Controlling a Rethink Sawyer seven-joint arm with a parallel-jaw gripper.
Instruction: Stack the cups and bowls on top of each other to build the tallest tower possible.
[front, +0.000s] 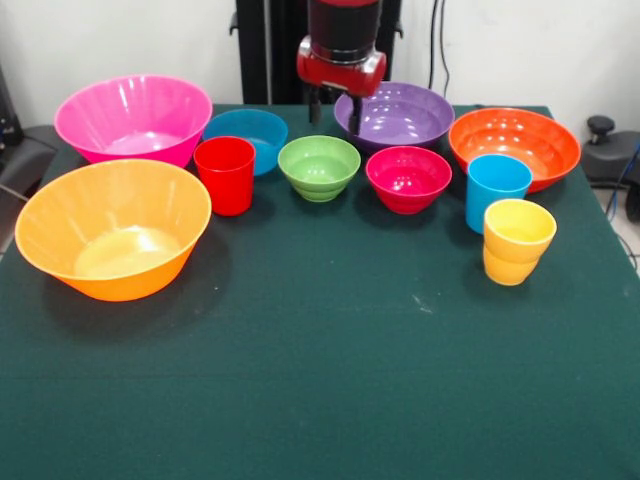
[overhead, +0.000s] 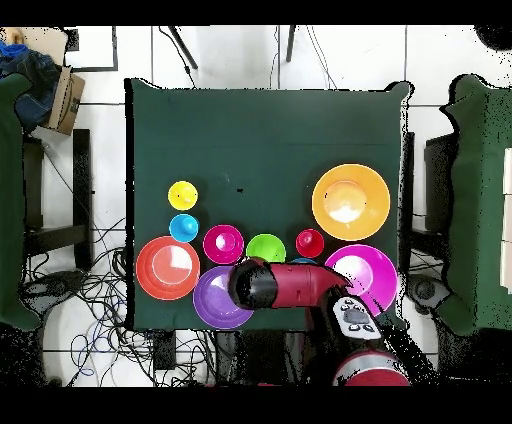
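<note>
Front view, left to right. The yellow-orange bowl (front: 113, 243) sits at the left of the green tabletop (front: 320, 390), upright and empty. The pink bowl (front: 133, 118) stands behind it at upper left. The red cup (front: 225, 175) stands upright just right of both, in front of the small blue bowl (front: 248, 138). The green bowl (front: 319, 167) and the crimson-pink bowl (front: 408, 179) follow in the middle row, near each other but apart. The purple bowl (front: 394, 116) lies behind them at upper centre. The gripper (front: 335, 112) hangs above the purple bowl's left rim; its two dark fingers (front: 355, 114) stand moderately apart and hold nothing. The orange bowl (front: 514, 147) sits at upper right. The sky-blue cup (front: 497, 190) stands in front of it, and the yellow cup (front: 518, 241) stands just in front of the sky-blue cup. Nothing is stacked.
</note>
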